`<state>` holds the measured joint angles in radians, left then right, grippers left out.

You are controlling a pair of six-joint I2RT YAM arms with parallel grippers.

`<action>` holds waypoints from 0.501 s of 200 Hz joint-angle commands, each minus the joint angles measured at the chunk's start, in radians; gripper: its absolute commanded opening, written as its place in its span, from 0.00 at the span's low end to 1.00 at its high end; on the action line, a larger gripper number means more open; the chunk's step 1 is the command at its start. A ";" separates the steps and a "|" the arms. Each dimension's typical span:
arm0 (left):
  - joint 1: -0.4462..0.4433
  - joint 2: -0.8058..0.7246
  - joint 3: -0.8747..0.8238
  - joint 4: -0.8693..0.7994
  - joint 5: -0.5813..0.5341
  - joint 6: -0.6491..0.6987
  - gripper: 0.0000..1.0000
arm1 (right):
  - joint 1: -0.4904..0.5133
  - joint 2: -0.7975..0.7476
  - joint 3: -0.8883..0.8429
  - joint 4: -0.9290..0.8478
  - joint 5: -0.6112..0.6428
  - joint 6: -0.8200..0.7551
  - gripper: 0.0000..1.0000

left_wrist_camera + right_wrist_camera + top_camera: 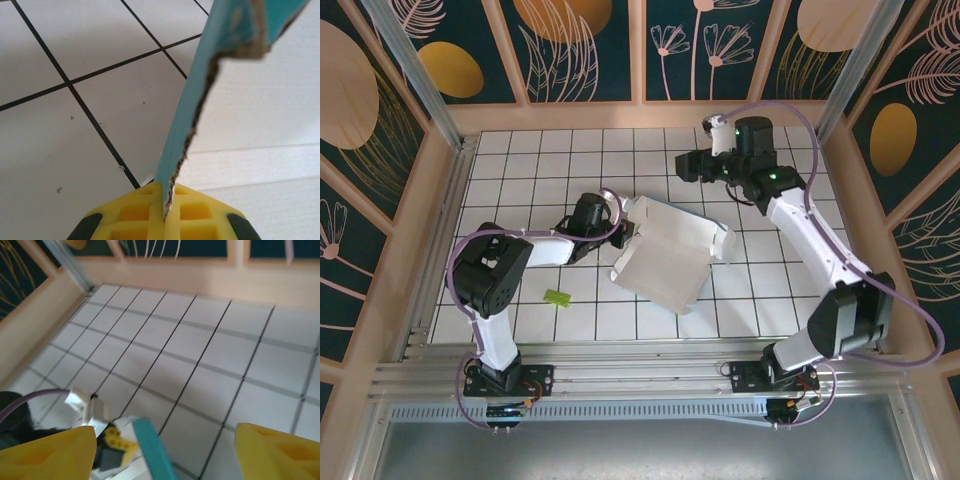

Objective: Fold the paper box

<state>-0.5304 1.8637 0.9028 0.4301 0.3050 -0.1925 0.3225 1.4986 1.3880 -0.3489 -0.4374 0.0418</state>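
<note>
Left hand point(164, 204) is pinching a raised turquoise-backed flap of the paper box point(670, 258), which is lying partly unfolded, white side up, near the middle of the tiled surface point(520, 170), while the right hand point(686, 165) is hovering beyond it, fingers spread and empty. Folding looks to be at an early flap stage. Next, the held flap is likely needing to swing over along its crease, the free hand steadying the sheet.

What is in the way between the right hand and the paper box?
Nothing visible. The right hand hangs open beyond the far edge of the paper box, with bare table between them. The left hand is clamped on the box's edge.
</note>
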 commanded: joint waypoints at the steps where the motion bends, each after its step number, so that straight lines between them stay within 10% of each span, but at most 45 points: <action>1: -0.006 -0.036 -0.007 0.009 -0.009 0.024 0.03 | -0.055 0.072 0.006 -0.094 -0.282 0.086 0.68; 100: -0.014 -0.024 0.011 0.016 -0.004 0.034 0.02 | -0.103 0.283 -0.028 -0.148 -0.394 -0.041 0.42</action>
<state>-0.5320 1.8629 0.9031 0.4301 0.3016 -0.1829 0.2203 1.7599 1.3781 -0.4541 -0.8074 0.0471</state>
